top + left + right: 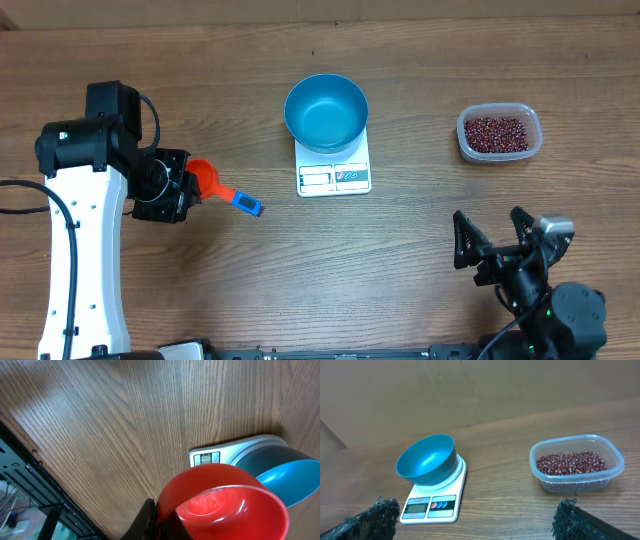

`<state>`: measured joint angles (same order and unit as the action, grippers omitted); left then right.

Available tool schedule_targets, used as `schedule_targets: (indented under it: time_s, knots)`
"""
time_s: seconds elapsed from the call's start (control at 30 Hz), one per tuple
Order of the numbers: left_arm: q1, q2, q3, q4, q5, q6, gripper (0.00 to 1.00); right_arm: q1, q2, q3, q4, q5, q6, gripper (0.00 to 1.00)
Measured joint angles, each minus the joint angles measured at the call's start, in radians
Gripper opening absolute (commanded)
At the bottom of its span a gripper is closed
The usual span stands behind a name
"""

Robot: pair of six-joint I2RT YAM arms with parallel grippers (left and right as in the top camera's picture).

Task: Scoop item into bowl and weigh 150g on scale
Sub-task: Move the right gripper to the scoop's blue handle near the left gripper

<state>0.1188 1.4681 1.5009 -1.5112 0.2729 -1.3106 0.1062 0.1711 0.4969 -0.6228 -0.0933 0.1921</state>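
The blue bowl [326, 110] stands empty on the white scale [335, 178] at the table's middle; both also show in the right wrist view, bowl [426, 459] on scale [431, 507]. The item, dark red beans [497, 133], fills a clear tub [536, 140] at the right. My left gripper [188, 187] is shut on the cup of a red scoop [205, 177] whose blue-tipped handle points right. In the left wrist view the scoop [225, 505] is empty, with one black finger [147, 520] pressed against it. My right gripper [495, 235] stands open above the table's front right, holding nothing.
Bare wooden table lies between the scale and the tub [577, 465]. The left arm's white link [85, 260] runs along the left side. The table's edge and a dark frame [35, 490] show at the lower left of the left wrist view.
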Motion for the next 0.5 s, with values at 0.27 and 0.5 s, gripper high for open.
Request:
schedule_targets:
  time_s: [0.27,0.5]
  knots:
    - [0.000,0.000,0.000,0.003,0.000,0.000,0.04,0.000,0.342,0.238,-0.124,-0.148,0.017,1.00]
    - [0.000,0.000,0.000,0.003,0.000,0.000,0.04,0.000,0.645,0.322,-0.080,-0.470,0.037,1.00]
